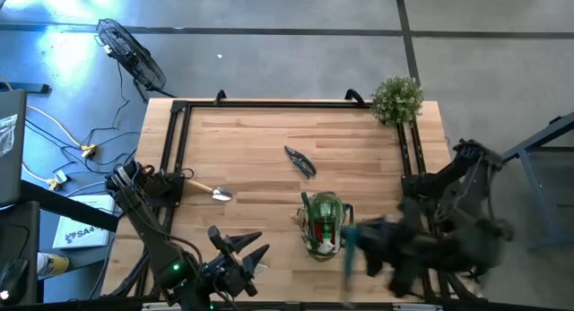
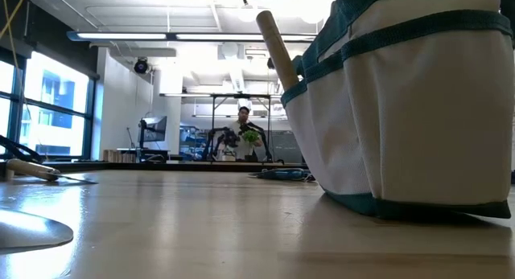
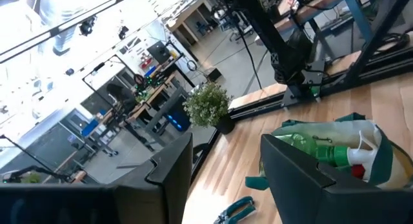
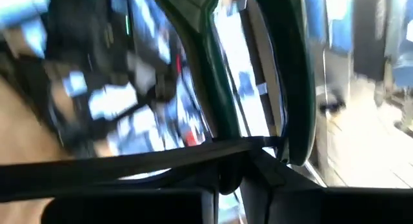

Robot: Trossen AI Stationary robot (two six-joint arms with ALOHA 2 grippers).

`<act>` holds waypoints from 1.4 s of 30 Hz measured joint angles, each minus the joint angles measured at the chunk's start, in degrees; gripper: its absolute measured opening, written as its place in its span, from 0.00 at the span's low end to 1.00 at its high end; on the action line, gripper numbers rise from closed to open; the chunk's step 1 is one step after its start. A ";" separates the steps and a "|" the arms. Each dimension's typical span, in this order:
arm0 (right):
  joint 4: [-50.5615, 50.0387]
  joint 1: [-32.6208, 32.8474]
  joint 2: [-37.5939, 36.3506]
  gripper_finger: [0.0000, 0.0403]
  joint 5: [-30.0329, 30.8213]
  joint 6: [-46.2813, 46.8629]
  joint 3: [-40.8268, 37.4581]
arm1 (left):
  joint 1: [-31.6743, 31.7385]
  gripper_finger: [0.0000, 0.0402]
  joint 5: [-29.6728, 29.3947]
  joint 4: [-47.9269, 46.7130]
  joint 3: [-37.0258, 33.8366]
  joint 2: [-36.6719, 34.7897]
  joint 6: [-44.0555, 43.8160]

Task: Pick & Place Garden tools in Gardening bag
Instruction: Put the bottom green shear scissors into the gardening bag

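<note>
The gardening bag [image 1: 309, 244] stands on the table's near middle, a green spray bottle [image 3: 310, 145] and a red piece [image 3: 359, 173] inside it. A wooden handle [image 2: 278, 46] sticks up out of a side pocket. Pruning shears [image 1: 300, 160] lie flat beyond the bag. A wooden-handled trowel [image 1: 211, 191] lies at the left. My left gripper [image 1: 256, 246] stands open left of the bag, nothing between its fingers. My right gripper [image 1: 357, 244], blurred, is up in the air right of the bag, shut on a dark green tool [image 1: 348, 255]. My right gripper holds a dark green, loop-shaped part [image 4: 284, 69] of a tool that reaches out ahead of its shut fingers. The tool is lifted clear of the table. Blur hides which tool it is and where on it the fingers sit.
A bushy green plant [image 1: 396, 99] stands at the far right corner. Black rails [image 1: 179, 141] frame the table's left, far and right sides. Bare wood lies between the trowel and the shears. A person [image 2: 244, 114] sits far off in the room behind.
</note>
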 joint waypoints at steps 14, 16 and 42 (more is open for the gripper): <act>-29.28 -10.62 17.90 0.06 5.39 6.17 8.23 | -3.96 0.44 -1.55 -0.50 0.00 0.00 -0.03; -32.28 -10.62 19.42 0.06 6.10 8.17 8.23 | -5.10 0.44 -1.67 -0.51 0.00 0.00 -0.03; -89.20 -3.00 27.16 0.06 -12.27 81.78 8.04 | -10.00 0.44 -1.47 -1.91 0.00 0.00 -6.25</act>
